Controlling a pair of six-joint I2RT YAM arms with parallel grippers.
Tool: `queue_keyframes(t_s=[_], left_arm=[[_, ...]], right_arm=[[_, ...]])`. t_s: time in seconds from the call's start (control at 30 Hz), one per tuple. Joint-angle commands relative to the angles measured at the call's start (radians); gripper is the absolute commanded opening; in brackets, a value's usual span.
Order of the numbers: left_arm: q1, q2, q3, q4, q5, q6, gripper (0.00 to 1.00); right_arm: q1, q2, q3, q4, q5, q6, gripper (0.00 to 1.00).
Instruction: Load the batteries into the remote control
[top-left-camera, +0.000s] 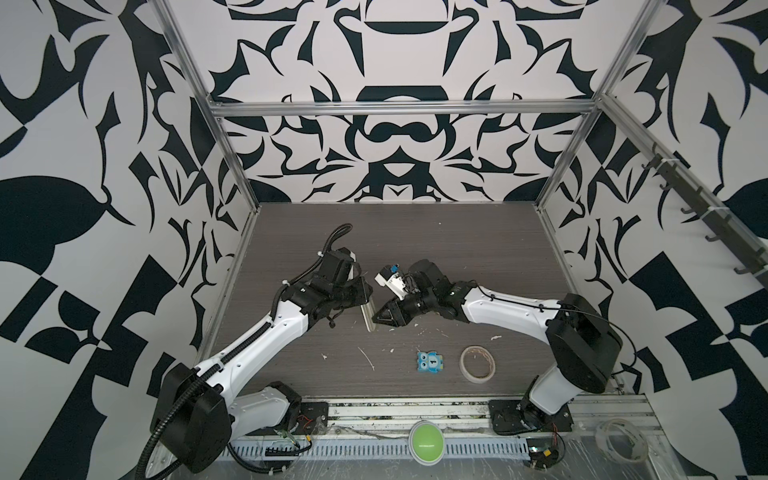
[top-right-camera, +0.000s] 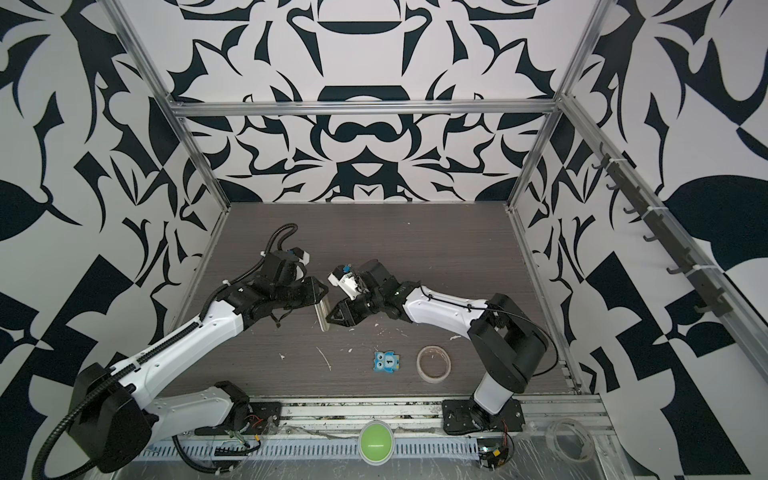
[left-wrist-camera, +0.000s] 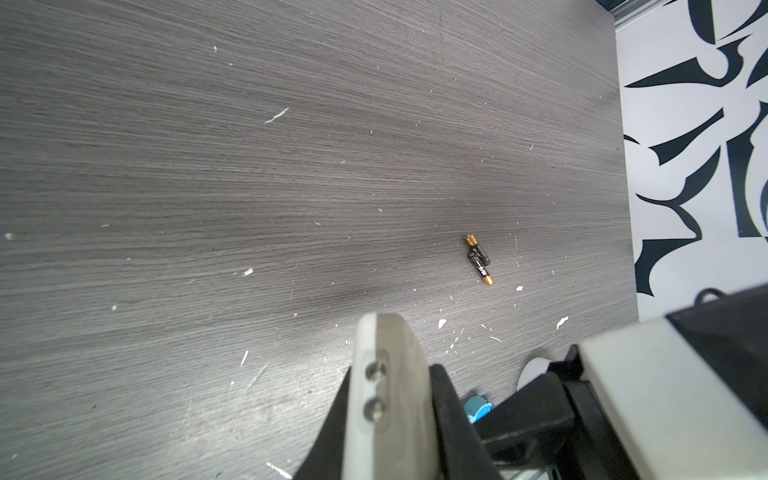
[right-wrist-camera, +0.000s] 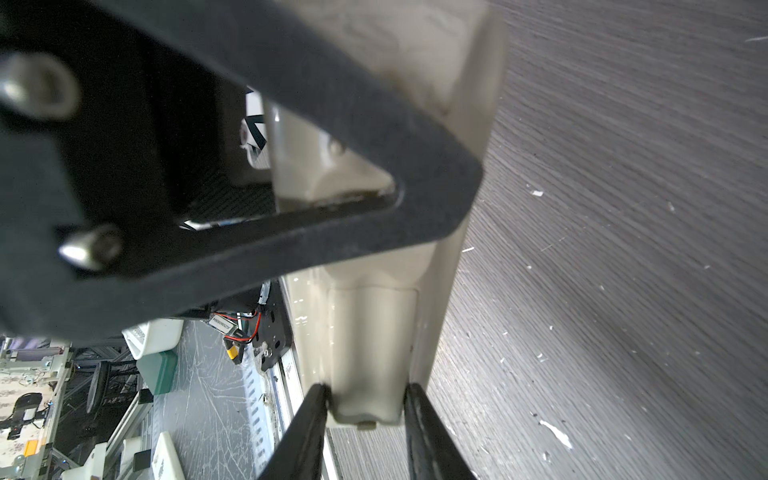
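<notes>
Centrally on the desk (top-left-camera: 415, 249), the remote control (top-left-camera: 368, 322), likely a light, stiff, slick slab best taken by its long edges, is held on edge. The left hand (left-wrist-camera: 392, 386), from 9 o'clock, clamps it; the right hand (right-wrist-camera: 365, 390), from 3 o'clock, pinches its 6 o'clock end. The batteries (left-wrist-camera: 478, 259) lie loose on the desk, touching.

top views look down on one table (top-left-camera: 415, 241) — wrist views close.
</notes>
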Motion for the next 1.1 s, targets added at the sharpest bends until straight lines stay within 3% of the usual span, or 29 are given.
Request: queue_keyframes(t_s=[0.0,1.07], left_arm=[[-0.004,-0.022,-0.008,0.034,0.036,-0.022,0.00],[-0.001,-0.018,-0.010,0.031,0.024,-0.016,0.00]], right_arm=[[0.004,-0.008,0.001,0.033,-0.015,-0.006,0.33],[0.005,-0.031,-0.008,0.055,-0.034,-0.028,0.28]])
